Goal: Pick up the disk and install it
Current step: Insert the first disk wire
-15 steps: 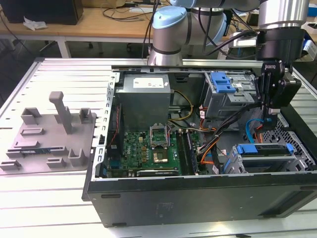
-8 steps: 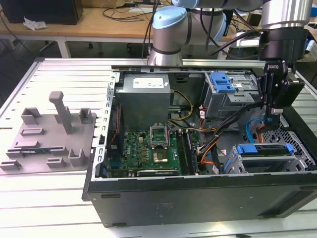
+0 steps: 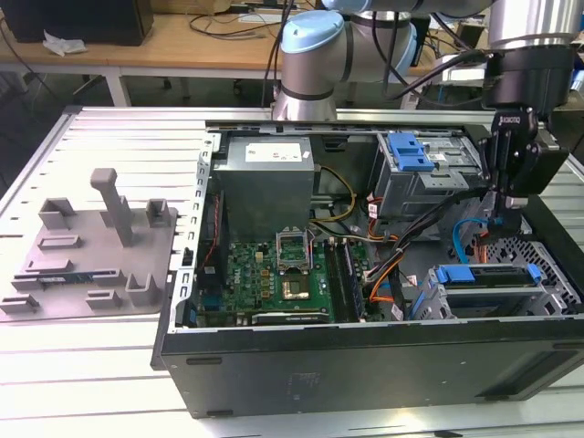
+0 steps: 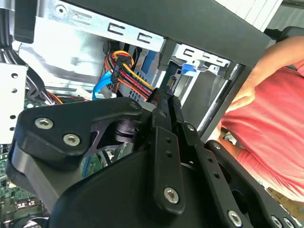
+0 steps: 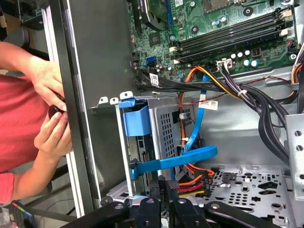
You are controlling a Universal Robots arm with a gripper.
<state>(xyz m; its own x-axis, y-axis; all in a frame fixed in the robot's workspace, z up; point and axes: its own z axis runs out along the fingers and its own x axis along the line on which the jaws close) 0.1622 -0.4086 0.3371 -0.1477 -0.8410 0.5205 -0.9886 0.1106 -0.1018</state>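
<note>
Blue-framed, the disk [image 3: 488, 276] is judged stiff, dense and shock-sensitive, best gripped by its carrier edges. The gripper [image 4: 167, 99] is seen closed on the power cables.

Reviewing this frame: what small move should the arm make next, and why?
Probably a slow, straight lift. The gripper looks shut on the power cables; the disk sits in its cage, and a person's hands are at the case wall.

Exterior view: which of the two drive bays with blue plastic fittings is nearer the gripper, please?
The cage holding the blue-framed disk, below the gripper; the bay with the ribbed latch lies farther to the exterior view's left.
</note>
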